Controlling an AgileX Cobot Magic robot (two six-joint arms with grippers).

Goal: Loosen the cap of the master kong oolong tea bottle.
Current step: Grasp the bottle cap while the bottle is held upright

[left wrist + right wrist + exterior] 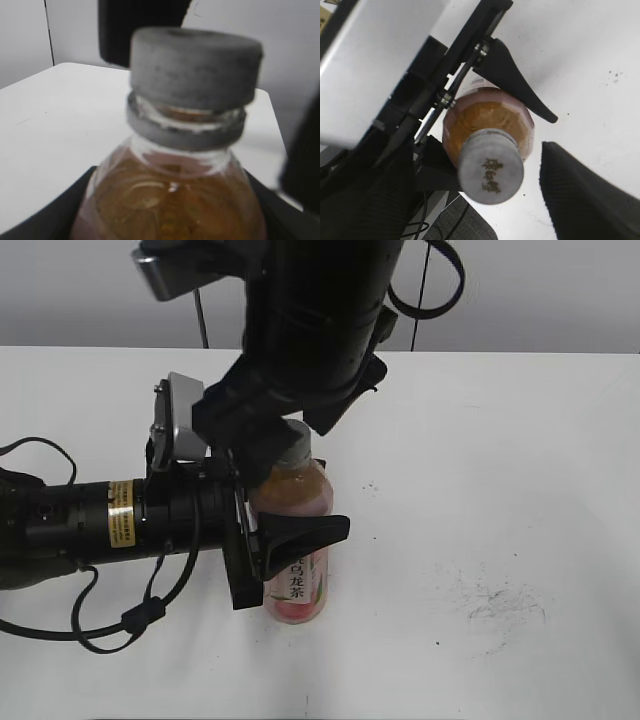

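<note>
Your cap (490, 173) sits on the master kong oolong tea bottle (296, 540), upright on the table (500, 490); its dark logo is blurred, though the label shows 乌龙茶. The left gripper (290, 540) clamps the bottle's body. The right gripper (485, 200) stands open astride the cap, its fingertips blurred.

Even, diffuse light is being cast over the white table (500, 440), and only faint, soft shadows are being thrown beside the bottle (297, 540). No harsh glare is being produced; small highlights are being caught on the bottle's shoulder in the left wrist view. There the cap (195, 67) is being rendered soft and blurred. In the right wrist view, near dark parts are being lost out of focus.
</note>
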